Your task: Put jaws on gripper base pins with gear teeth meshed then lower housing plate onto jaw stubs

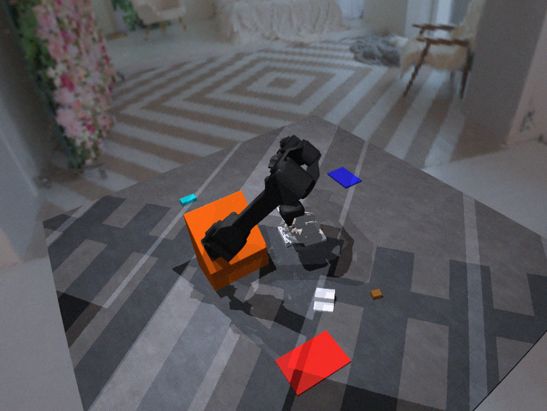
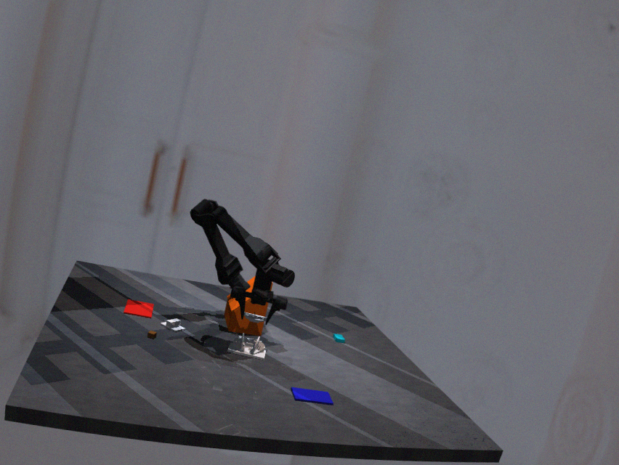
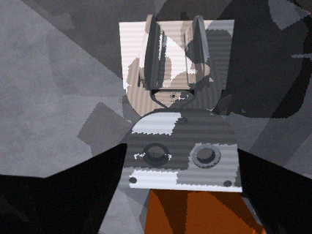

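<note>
tool (image 2: 256, 318) (image 3: 177, 151): wide open | holding: housing plate (image 2: 255, 317) (image 3: 209, 177), gripped by its side edges

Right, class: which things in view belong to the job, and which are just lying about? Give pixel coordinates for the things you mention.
Job:
- housing plate (image 2: 255, 317) (image 3: 183, 135), in the hand (image 2: 256, 312) (image 3: 177, 151)
- gripper base (image 2: 247, 352) (image 3: 220, 80)
- two jaws (image 3: 153, 55) (image 3: 201, 44)

Lying about:
- red plate (image 1: 314, 362) (image 2: 139, 308)
- blue plate (image 1: 344, 177) (image 2: 312, 395)
- cyan block (image 1: 188, 200) (image 2: 338, 338)
- small brown block (image 1: 376, 294) (image 2: 152, 334)
- white stepped piece (image 1: 324, 300) (image 2: 173, 324)
</note>
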